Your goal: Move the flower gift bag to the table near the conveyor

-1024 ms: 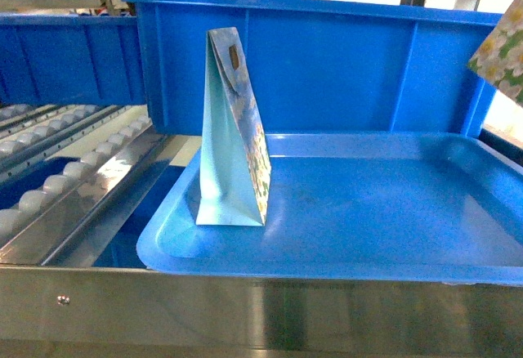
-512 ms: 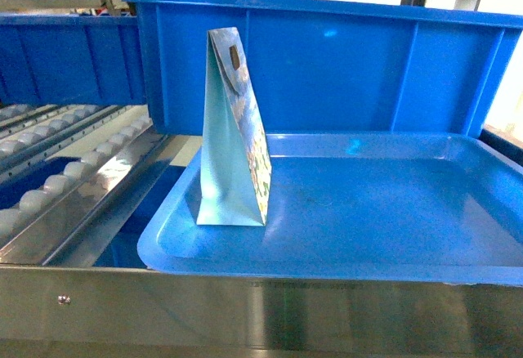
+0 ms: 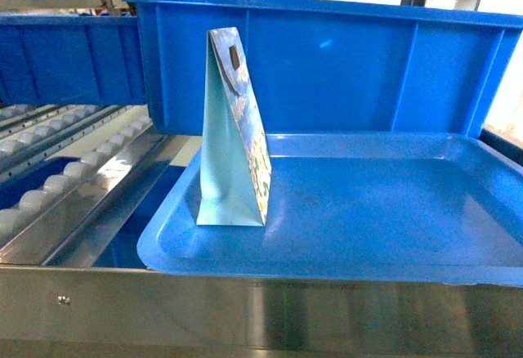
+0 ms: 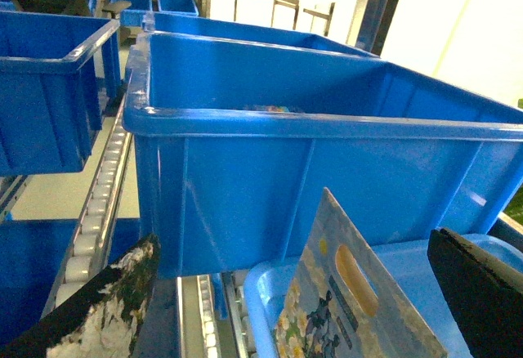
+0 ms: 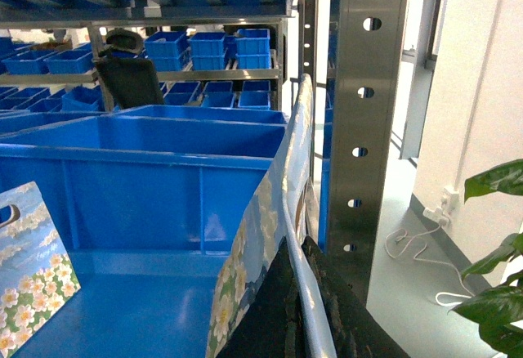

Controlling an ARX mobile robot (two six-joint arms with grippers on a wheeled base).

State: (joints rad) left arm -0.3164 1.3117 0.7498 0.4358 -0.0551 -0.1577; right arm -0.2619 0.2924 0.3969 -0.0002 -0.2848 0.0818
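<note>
Bag clamped in right end effector, gone from head view | left end effector apart

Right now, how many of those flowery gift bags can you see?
2. One bag stands upright at the left end of the blue tray. The second bag is clamped in the right gripper, visible only from its wrist camera. Others may hide inside the blue bin.

The left tool is spread wide, its fingers far apart. The right tool is clamped on a bag, holding it upright.
</note>
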